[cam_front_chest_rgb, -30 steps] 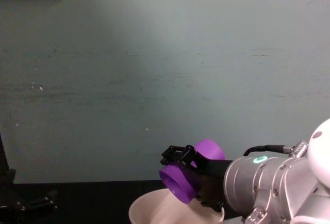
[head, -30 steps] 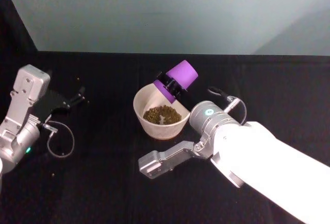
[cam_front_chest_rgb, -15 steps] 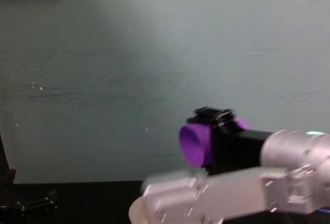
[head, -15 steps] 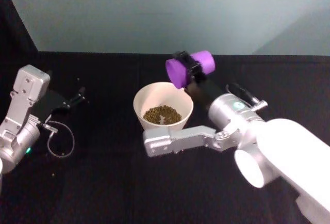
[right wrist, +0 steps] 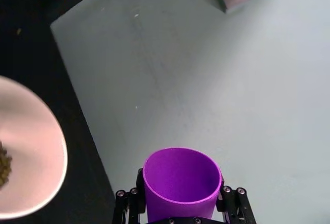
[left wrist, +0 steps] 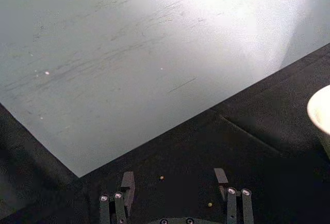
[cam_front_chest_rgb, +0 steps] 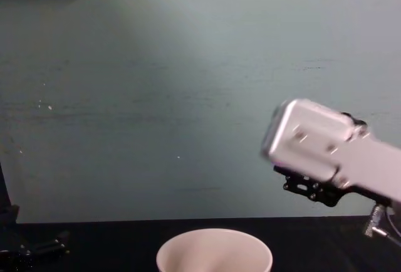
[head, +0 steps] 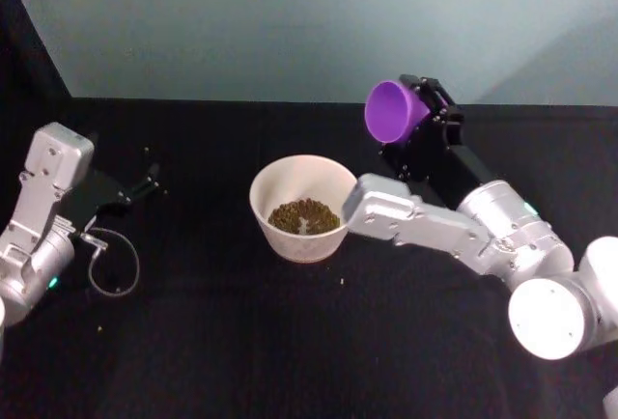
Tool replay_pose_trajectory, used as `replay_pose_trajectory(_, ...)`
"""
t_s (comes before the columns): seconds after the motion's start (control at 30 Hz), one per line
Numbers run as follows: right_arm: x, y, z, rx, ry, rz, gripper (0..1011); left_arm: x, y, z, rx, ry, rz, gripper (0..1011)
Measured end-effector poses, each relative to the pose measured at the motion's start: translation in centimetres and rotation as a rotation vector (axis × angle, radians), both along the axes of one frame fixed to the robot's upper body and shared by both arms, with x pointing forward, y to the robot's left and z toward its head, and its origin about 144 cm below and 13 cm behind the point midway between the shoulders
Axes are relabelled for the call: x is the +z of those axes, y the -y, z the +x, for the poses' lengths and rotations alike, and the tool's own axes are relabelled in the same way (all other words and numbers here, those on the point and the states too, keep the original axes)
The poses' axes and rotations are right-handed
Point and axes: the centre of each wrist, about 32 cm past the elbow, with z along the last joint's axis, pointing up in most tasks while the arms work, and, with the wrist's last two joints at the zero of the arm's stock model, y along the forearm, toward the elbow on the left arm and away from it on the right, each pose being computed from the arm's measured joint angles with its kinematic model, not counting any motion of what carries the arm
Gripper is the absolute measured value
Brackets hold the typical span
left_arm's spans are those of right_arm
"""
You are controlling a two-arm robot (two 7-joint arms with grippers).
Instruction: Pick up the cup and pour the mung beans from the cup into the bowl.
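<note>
The right gripper (head: 428, 110) grasps the cup (head: 391, 111), held tipped on its side above the table, right of and beyond the bowl (head: 311, 244). The mung beans (head: 303, 215) lie in the bowl. The left gripper (left wrist: 174, 180) rests at the left, released.

Black tabletop (head: 212, 342) is running flat back to the pale wall (head: 290, 23). Bowl (head: 304, 243) is sitting upright on it near the middle, with the mung beans (head: 303, 215) lying in a clump at its bottom. One loose grain (head: 340, 281) is lying on the tabletop just in front of the bowl, slightly right. Two more loose grains (left wrist: 161, 177) are showing in the left wrist view, apart from the bowl.
</note>
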Motion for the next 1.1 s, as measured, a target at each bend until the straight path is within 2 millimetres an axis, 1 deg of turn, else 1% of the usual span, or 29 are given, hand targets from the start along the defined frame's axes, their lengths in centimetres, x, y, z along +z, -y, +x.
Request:
replay_pose_trajectory(0.1,-0.6,0.9,0.2,0.017,-0.048,0.147,736,0.0,0.0,0.0,0.0,0.0,0.0,1000)
replay_pose_trajectory(0.13,-0.6,0.9,0.2,0.017,-0.048,0.147,736,0.0,0.0,0.0,0.0,0.0,0.0,1000)
replay_pose_trajectory(0.23,-1.2,1.6,0.3,0.041,-0.091,0.271,736,0.0,0.0,0.0,0.0,0.0,0.0,1000)
replay_pose_trajectory(0.57,-2.4,2.6,0.5,0.093,-0.135,0.456,736,0.0,0.0,0.0,0.0,0.0,0.0,1000)
replay_pose_trajectory(0.77,-2.6,2.7,0.6,0.106,-0.16,0.491,735,0.0,0.0,0.0,0.0,0.0,0.0,1000)
replay_pose_trajectory(1.1,-2.6,2.7,0.6,0.106,-0.156,0.487,736,0.0,0.0,0.0,0.0,0.0,0.0,1000)
